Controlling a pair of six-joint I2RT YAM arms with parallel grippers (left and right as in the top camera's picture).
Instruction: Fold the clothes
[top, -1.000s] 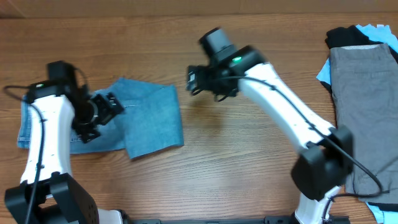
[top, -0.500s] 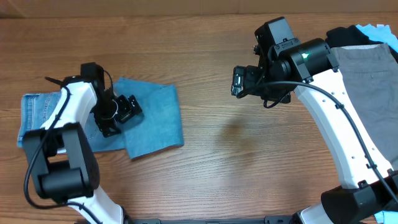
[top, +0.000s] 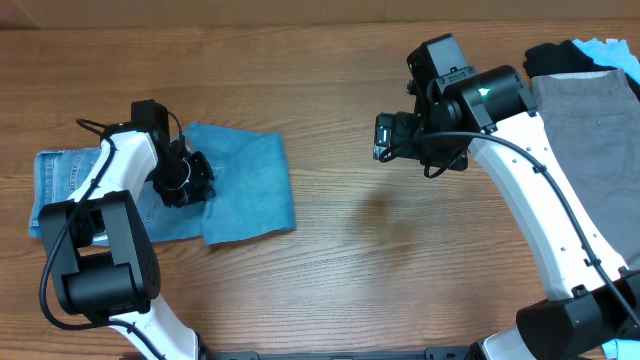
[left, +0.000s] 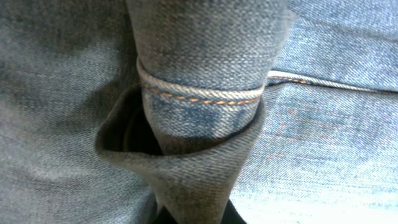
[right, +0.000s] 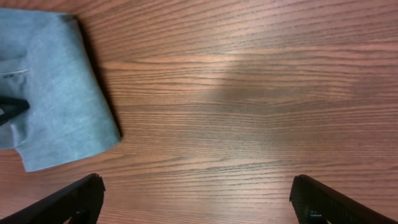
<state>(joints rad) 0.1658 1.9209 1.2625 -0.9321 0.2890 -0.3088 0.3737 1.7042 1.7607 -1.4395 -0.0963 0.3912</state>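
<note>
Left claw (top: 188, 180) is clenched on a raised pinch of denim. The left wrist view shows a stitched hem (left: 199, 93) bunched up between its jaws, with flat cloth all around it. The jeans (top: 245, 185) lie toward the desk's (top: 350, 280) left edge, already doubled into a squat bundle whose long axis runs left to right, parallel to the front edge. The grip sits directly on top of them, about midway along that axis, with the paler, seamed part to its left and a plain blue flap to its right. The left arm is therefore the one on the work. The right claw (top: 385, 137) hangs spread wide over bare wood, well apart from the bundle's right edge, and its wrist view catches only that corner of the cloth. Any further fold will likely carry the pinched layer along the long axis, and nothing stands in that path. A grey garment (top: 585, 150) with a black garment (top: 555, 58) behind it lies at the right edge, far from the fold.
</note>
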